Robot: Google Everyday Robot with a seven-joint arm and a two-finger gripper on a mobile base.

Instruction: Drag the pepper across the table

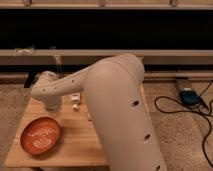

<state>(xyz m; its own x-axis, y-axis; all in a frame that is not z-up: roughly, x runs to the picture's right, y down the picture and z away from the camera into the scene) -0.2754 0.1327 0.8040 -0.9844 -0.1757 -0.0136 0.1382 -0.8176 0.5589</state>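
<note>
The pepper is hidden; no part of it shows on the table point(75, 147). My white arm fills the middle of the camera view and reaches left over the wooden top. Its wrist end points down at the table's far left part, and the gripper point(54, 106) hangs there, about a hand's width above the wood and behind the orange bowl. The arm's own bulk covers the spot under the gripper.
An orange bowl point(41, 135) with pale rings stands at the table's front left corner. Small pale pieces point(75, 102) show just right of the wrist. A blue box point(189, 96) and black cables point(200, 120) lie on the floor at the right. A dark wall ledge runs behind.
</note>
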